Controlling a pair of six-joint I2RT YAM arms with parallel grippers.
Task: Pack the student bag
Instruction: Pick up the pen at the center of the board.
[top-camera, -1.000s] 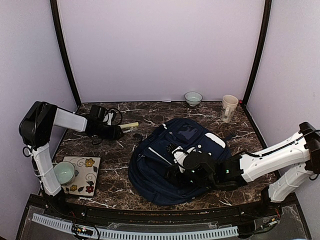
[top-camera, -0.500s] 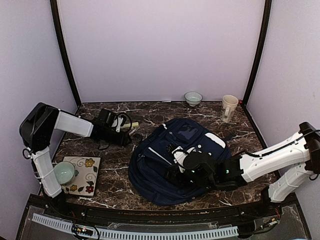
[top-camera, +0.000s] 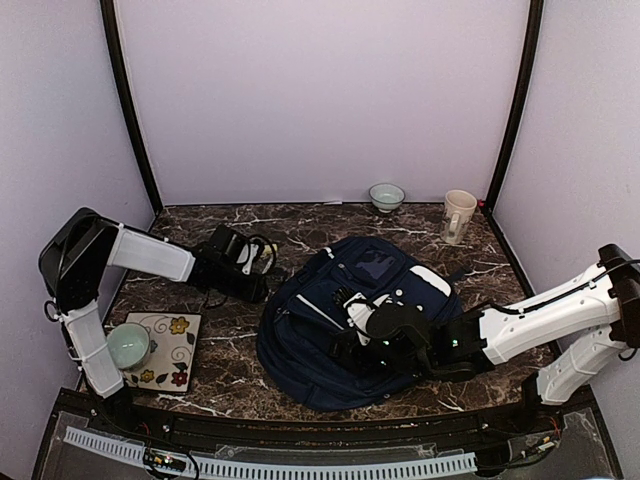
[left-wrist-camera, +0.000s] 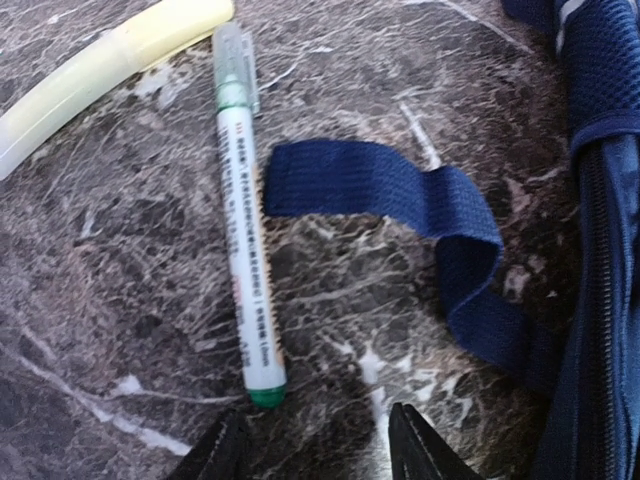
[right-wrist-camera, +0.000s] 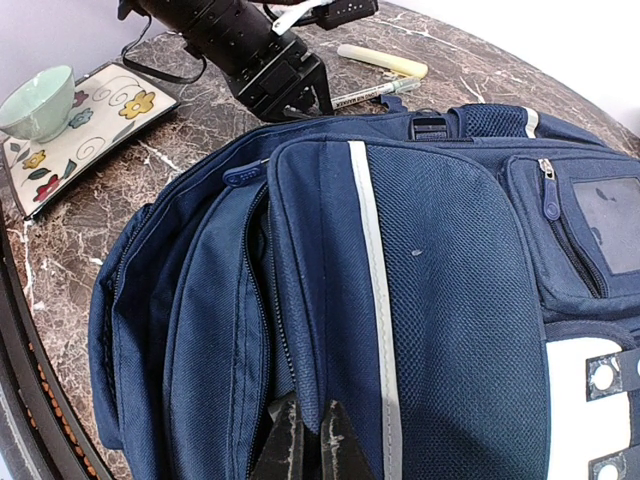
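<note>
Left arm: swung rightward across the tabletop (top-camera: 300, 232) over the last second, away from the far-left corner and up toward the bag's edge.
Left end effector (left-wrist-camera: 318, 455): narrower than a second ago but spread, with nothing between the fingers; poised just short of the near end of the pen.
Pen (left-wrist-camera: 245, 240): white barrel with green ends, flat on the marble, untouched; just beside a yellow highlighter (left-wrist-camera: 110, 55) and a loose blue strap (left-wrist-camera: 400, 190).
Right arm: no visible shift across the overhead views.
Right end effector (right-wrist-camera: 310, 440): pressed together, tips down at the seam between front pocket and main body; nipping fabric, a zip pull or nothing, impossible to tell.
Student bag (top-camera: 360, 320): lying front-up at mid-tabletop, slightly right of centre, under the right arm.
Meaning for the task: probably lining up to pick the pen for packing; judged early, with no item seen going in yet.
Next need: lower, centre on the barrel, close across it.
Risk: catching the strap along with the pen.
</note>
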